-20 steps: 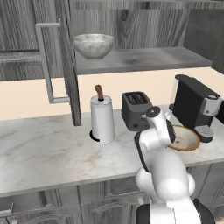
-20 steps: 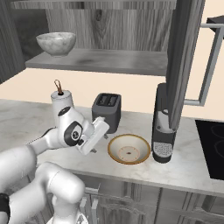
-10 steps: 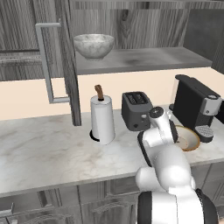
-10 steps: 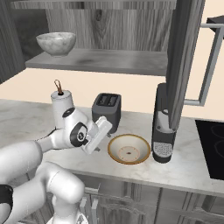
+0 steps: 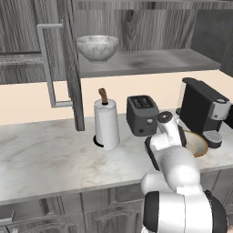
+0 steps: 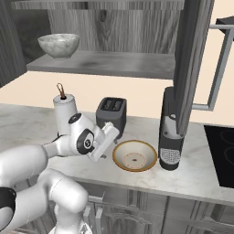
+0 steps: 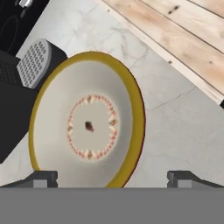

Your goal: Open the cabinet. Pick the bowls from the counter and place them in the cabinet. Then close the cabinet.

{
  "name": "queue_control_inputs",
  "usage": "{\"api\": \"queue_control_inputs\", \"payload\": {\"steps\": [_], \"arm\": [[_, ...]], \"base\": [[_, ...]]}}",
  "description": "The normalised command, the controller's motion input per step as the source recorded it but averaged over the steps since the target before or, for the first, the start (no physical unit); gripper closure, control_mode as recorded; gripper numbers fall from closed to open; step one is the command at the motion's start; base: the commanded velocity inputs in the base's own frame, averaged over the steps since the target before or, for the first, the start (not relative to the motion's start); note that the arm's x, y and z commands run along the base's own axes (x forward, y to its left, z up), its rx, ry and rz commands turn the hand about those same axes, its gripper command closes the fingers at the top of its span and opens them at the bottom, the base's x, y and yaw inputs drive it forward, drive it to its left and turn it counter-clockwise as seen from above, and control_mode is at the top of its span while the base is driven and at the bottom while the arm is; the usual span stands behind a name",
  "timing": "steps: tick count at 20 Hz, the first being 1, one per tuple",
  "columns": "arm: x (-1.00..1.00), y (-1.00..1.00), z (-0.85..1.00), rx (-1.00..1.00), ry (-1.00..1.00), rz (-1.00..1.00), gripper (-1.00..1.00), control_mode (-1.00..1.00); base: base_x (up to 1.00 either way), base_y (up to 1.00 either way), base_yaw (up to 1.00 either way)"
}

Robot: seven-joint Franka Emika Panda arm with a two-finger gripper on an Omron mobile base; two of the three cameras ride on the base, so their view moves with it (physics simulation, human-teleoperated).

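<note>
A pale marble worktop [image 5: 50,154] spans the lower half of the left base view. Above it, the dark wood-grain cabinet [image 5: 150,27] stands open, its door [image 5: 68,63] at upper left. The speckled grey bowl [image 5: 97,48] sits on the cabinet shelf [image 5: 150,61], upper centre. The tan bowl [image 6: 135,156] rests on the worktop at centre of the right base view (beside a black coffee machine [image 6: 172,137]). The tool [image 7: 112,179] hovers to the left of it, fingers [image 7: 41,178] spread wide, holding nothing.

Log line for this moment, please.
cabinet: open | stone bowl: on shelf | tan bowl: on counter | gripper: open, left of tan bowl
</note>
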Motion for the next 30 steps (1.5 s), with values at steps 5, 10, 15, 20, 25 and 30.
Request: {"api": "queue_control_inputs", "payload": {"steps": [5, 10, 15, 20, 25, 30], "arm": [[-0.25, 0.03, -0.54, 0.01, 0.00, -0.10, -1.00, -1.00], [-0.10, 0.21, -0.73, 0.05, 0.00, -0.15, -1.00, -1.00], [0.00, 0.01, -0.70, 0.14, -0.11, -0.12, -1.00, -1.00], [0.00, 0.00, -0.72, 0.07, -0.16, -0.04, -1.00, -1.00], [0.00, 0.00, -0.71, 0.08, -0.16, -0.05, -1.00, -1.00], [0.00, 0.00, -0.74, 0.06, -0.08, -0.05, -1.00, -1.00]], "base": [[0.00, 0.00, 0.00], [0.00, 0.00, 0.00], [0.00, 0.00, 0.00], [0.00, 0.00, 0.00], [0.00, 0.00, 0.00], [0.00, 0.00, 0.00]]}}
